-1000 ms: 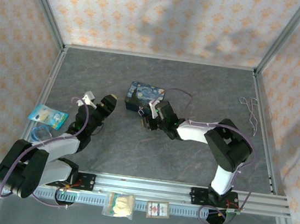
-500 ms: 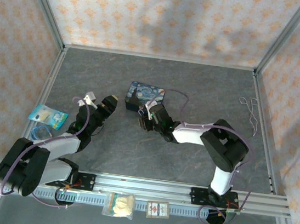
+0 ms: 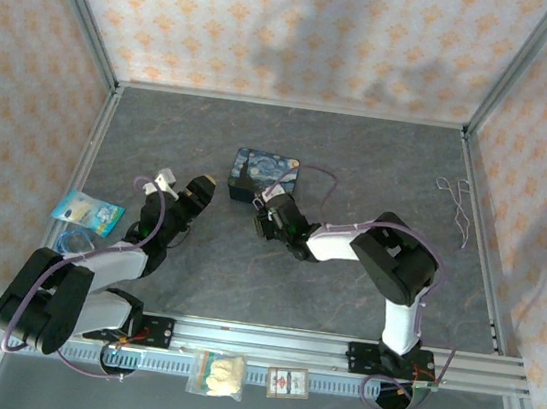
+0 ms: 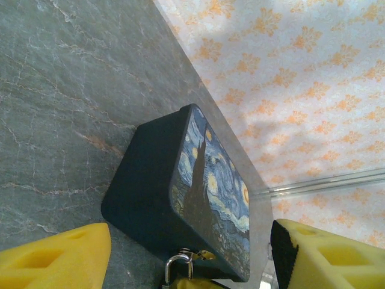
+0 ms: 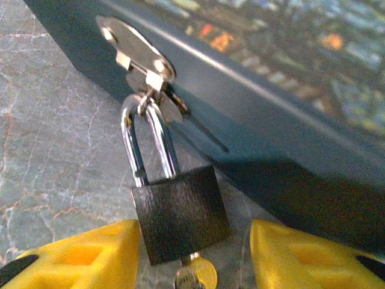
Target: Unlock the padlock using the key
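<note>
the starry-night box (image 3: 268,169) sits about mid worktop (image 3: 361,156), a little toward the far edge. the padlock (image 5: 180,214) hangs off the silver hasp (image 5: 135,51) on the box's near side wall, with its shackle (image 5: 147,144) threaded through the hasp and looking shut. the dark body is tilted a bit and rests down by the worktop surface.

the key (image 5: 195,276) is poking out of the bottom of the padlock body. only its round head is visible at the lower edge of the right wrist view, so i can't tell how far in it sits.

the right gripper (image 5: 194,232) is right up at the lock with its jaws apart, one yellow finger (image 5: 90,253) on each side of the body. the finger on the left of that picture is touching or just beside the lower corner of the lock, and the other one has a clear gap. it isn't clamped on anything.

the left gripper (image 4: 192,241) is over toward the left edge, aimed at the box's left end, jaws wide apart with nothing between them.

a blue packet (image 3: 88,210) lies by the left edge, and some wire loops (image 3: 459,201) by the right edge.
</note>
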Robot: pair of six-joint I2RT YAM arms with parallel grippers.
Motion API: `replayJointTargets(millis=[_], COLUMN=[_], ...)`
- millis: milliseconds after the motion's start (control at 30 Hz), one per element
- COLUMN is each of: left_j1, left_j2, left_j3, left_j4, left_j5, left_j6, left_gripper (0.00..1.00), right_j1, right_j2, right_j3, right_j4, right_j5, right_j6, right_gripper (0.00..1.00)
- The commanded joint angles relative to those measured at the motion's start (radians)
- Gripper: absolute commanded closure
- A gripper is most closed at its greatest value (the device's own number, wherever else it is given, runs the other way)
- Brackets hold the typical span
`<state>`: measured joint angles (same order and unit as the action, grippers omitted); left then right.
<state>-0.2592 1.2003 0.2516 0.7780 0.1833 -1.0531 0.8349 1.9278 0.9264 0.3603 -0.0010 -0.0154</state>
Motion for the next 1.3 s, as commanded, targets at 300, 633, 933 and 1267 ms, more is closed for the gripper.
replayJointTargets(millis=[300,633,933,1267], left_j1=[0.022,0.047,0.057,0.054], left_j2=[-0.009,0.184,0.336,0.279], left_j3=[-0.008,0.145,0.204,0.099], left_j4=[0.046,0.134,0.305,0.322], left_j5=[0.01,0.066,0.207,0.217], left_j6=[0.005,0.095,0.054,0.028], left_gripper=[0.31,0.31,0.38,0.41], right_j1=[-0.021,-0.091,-0.122,-0.135], right_j2=[-0.007,0.014,0.079,0.161], right_j3=[0.042,0.103,0.213,0.33], right_j4=[-0.044,-0.117,-0.221,-0.27], right_j5=[-0.15,-0.34,-0.419,-0.459], right_j6=[-0.095,-0.111,-0.199,-0.175], right_gripper=[0.81,1.0,1.0,1.0])
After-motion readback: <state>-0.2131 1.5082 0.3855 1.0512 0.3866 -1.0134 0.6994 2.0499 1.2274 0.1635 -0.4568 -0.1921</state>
